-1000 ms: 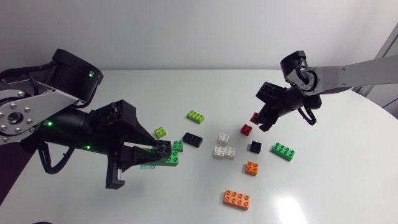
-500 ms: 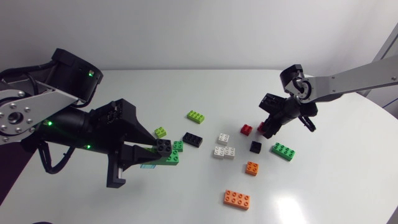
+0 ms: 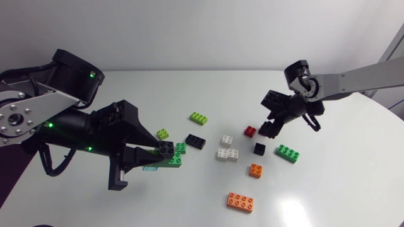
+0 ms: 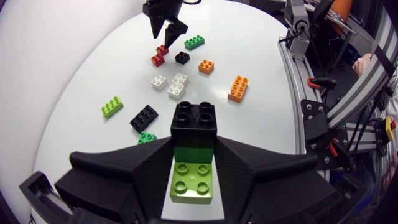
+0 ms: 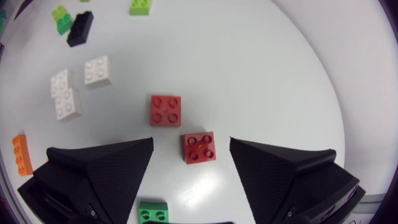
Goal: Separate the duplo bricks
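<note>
My left gripper (image 3: 165, 153) is shut on a stack of black, green and lime bricks, held high over the table's left half. In the left wrist view the stack fills the gap between the fingers (image 4: 124, 171). My right gripper (image 3: 270, 127) hovers open at the right of the brick field. A red brick (image 5: 199, 147) lies on the table between its spread fingers, touched by neither. A second red brick (image 5: 165, 111) lies just ahead of it, apart from the first.
Loose bricks lie around the table's middle: a lime one (image 3: 199, 118), a small lime one (image 3: 163, 133), a black one (image 3: 195, 141), white ones (image 3: 227, 153), a small black one (image 3: 259, 149), a green one (image 3: 287, 152) and orange ones (image 3: 240, 202).
My right gripper carried a red brick down to the table beside the other red one, then opened and let it go. The left arm and its stack have not moved.
</note>
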Available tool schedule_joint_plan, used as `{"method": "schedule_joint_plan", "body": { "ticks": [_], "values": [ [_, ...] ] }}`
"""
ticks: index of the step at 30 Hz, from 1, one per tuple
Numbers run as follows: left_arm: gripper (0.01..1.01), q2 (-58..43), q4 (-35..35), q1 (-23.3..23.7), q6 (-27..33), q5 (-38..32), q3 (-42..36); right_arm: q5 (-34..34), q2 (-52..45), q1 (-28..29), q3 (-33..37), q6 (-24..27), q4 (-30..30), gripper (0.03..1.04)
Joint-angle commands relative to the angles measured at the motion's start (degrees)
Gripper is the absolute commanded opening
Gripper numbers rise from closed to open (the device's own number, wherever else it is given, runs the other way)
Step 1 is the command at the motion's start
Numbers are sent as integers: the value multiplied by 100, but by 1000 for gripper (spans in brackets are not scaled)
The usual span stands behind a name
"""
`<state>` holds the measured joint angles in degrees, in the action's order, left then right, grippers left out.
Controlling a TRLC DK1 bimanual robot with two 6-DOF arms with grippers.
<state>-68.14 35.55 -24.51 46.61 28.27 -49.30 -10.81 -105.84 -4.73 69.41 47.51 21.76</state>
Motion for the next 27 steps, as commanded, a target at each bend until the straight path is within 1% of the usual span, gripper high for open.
{"method": "schedule_joint_plan", "body": {
  "ticks": [1, 5, 10, 14, 17, 19, 22, 24, 27],
  "values": [
    [336, 11, -66, -62, -108, -6, -18, -325, 749, -133, -226, -5, 162, 993],
    [336, 11, -83, -106, -108, -6, -1, -1222, 1637, -432, -569, 101, 478, 993],
    [336, -6, -83, -229, -117, 3, -1, -2013, 2507, -1074, -867, 233, 918, 993],
    [336, -33, 57, -370, -82, 91, -18, -2145, 2859, -1759, -1043, 215, 1059, 993],
    [336, -50, 110, -467, -82, 240, -62, -2197, 2920, -2181, -1061, 145, 1120, 992],
    [336, -86, 110, -572, -99, 249, -80, -2215, 2938, -2401, -1061, 39, 1102, 990],
    [336, -173, 101, -660, -108, 249, -124, -2268, 2929, -2673, -1034, -110, 1076, 961],
    [336, -217, 75, -678, -117, 258, -159, -2268, 2929, -2849, -1026, -207, 1059, 936],
    [336, -261, 57, -695, -126, 258, -212, -2268, 2903, -3069, -999, -347, 1041, 931]
  ]
}}
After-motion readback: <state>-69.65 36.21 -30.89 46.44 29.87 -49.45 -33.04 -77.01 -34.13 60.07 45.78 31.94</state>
